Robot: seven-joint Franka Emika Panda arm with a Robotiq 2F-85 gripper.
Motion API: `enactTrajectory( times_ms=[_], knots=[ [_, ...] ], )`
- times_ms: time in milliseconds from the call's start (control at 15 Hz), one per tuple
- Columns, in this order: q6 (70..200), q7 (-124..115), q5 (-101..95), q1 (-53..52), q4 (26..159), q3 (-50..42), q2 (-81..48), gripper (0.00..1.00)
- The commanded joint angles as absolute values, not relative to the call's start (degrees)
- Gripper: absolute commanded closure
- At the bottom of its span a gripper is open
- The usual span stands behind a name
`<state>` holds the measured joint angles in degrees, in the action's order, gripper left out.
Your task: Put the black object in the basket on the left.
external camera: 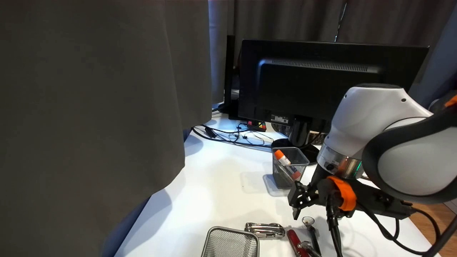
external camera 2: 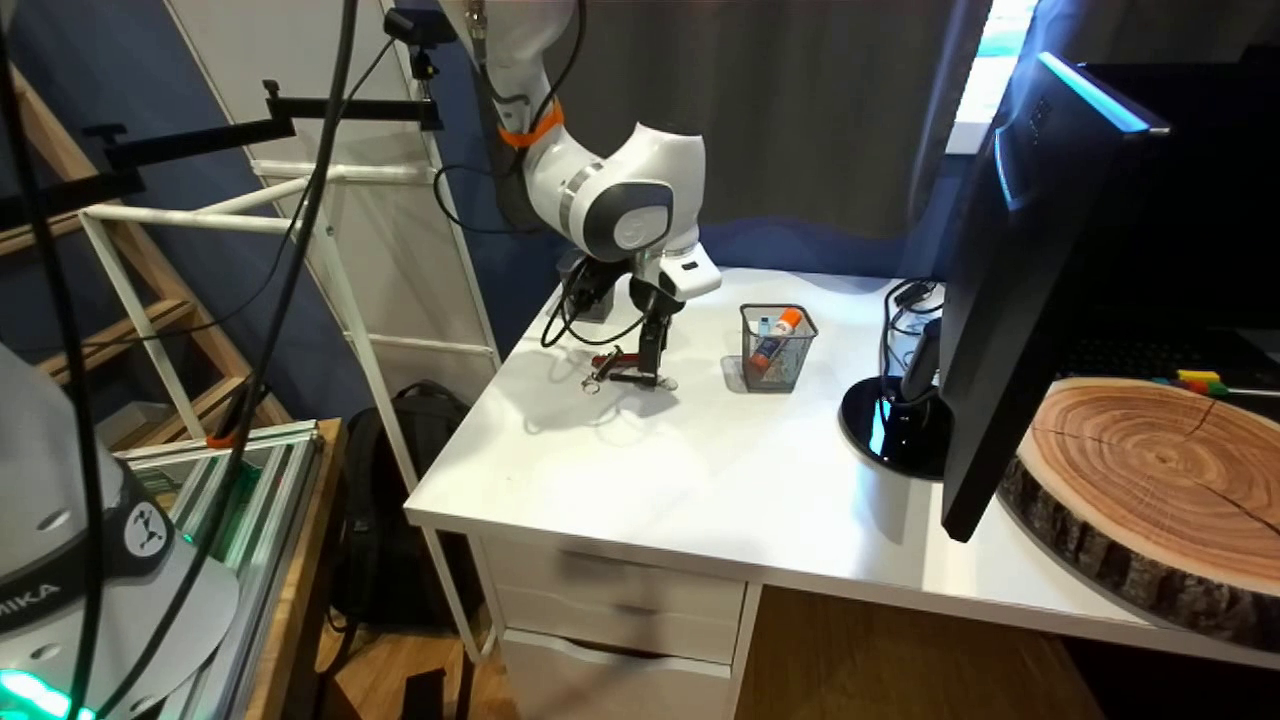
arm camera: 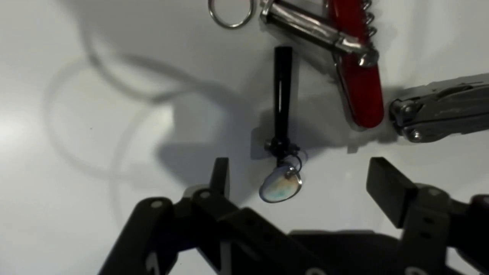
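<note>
Wide apart at the fingers. Pinch the black object mid-shaft, upper centre of wrist view; probably light, stiff, slippery.

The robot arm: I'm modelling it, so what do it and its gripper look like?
The arm is white and rounded, with dark grey joint trim, an orange band and a silvery wrist collar. Its base has a dark stripe lettered MIKA, partly cropped. The gripper is black with blocky fingers; black cables hang beside it.

Slim black object lying flat, grey mesh basket standing apart, open side up
</note>
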<state>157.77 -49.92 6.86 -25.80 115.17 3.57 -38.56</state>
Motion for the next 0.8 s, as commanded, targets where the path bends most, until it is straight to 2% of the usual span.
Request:
enactTrajectory(
  times_ms=[0, 400, 600, 667, 733],
  knots=[
    [160.4, -52.0, 8.2, -26.7, 115.2, 3.5, -39.5, 0.38],
    [158.9, -52.6, 8.0, -26.7, 115.2, 3.9, -40.4, 0.81],
    [158.7, -52.8, 7.8, -27.1, 115.0, 3.6, -41.0, 0.99],
    [158.7, -52.9, 7.7, -27.1, 114.9, 3.5, -41.1, 1.0],
    [158.8, -53.1, 7.5, -27.4, 114.9, 3.2, -41.0, 0.96]
  ],
)
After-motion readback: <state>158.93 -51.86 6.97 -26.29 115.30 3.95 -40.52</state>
